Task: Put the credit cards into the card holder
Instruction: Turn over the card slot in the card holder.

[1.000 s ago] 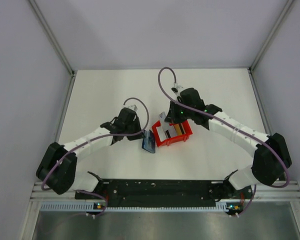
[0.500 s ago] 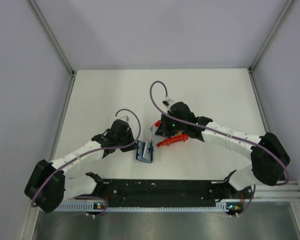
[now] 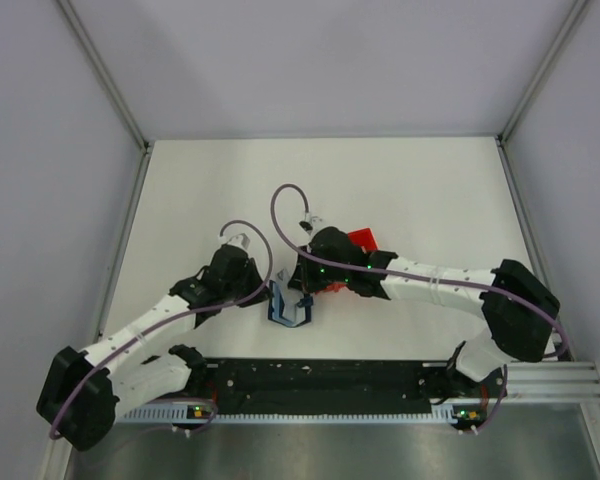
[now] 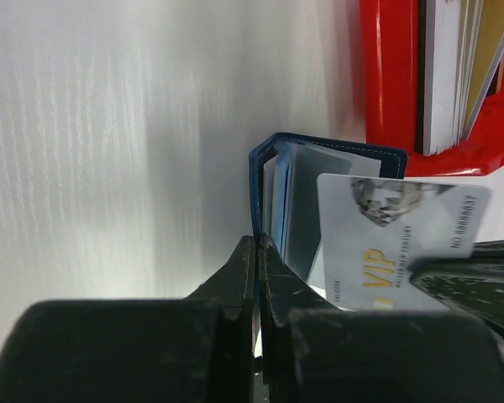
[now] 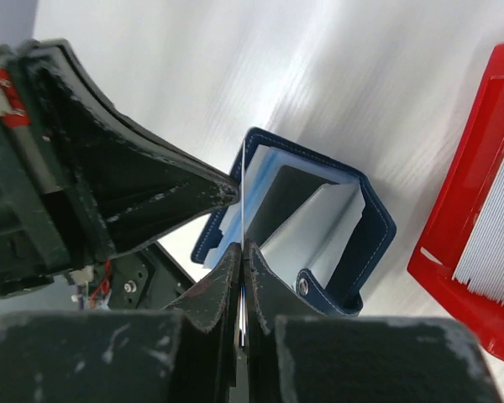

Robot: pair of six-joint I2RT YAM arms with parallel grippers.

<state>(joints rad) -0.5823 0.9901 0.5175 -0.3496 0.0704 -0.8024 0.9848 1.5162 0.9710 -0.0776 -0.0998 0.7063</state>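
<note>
The navy card holder (image 4: 336, 155) stands open on the white table, its light blue pockets showing (image 5: 315, 210). My left gripper (image 4: 259, 243) is shut on one edge of its cover. A white credit card (image 4: 395, 239) printed "VIP" is pinched in my shut right gripper (image 5: 244, 248). It appears edge-on in the right wrist view, at the holder's mouth beside the left fingers (image 5: 151, 189). More credit cards (image 4: 454, 67) stand on edge in the red bin. From above, both grippers meet over the holder (image 3: 288, 308).
The red plastic bin (image 5: 466, 193) sits just beyond the holder, partly hidden under the right arm in the top view (image 3: 361, 238). The black base rail (image 3: 320, 378) runs along the near edge. White walls enclose the table.
The right gripper has carried a card from the red bin leftward and nearer, to the holder. The left arm has pulled the holder slightly nearer and stood it open.
</note>
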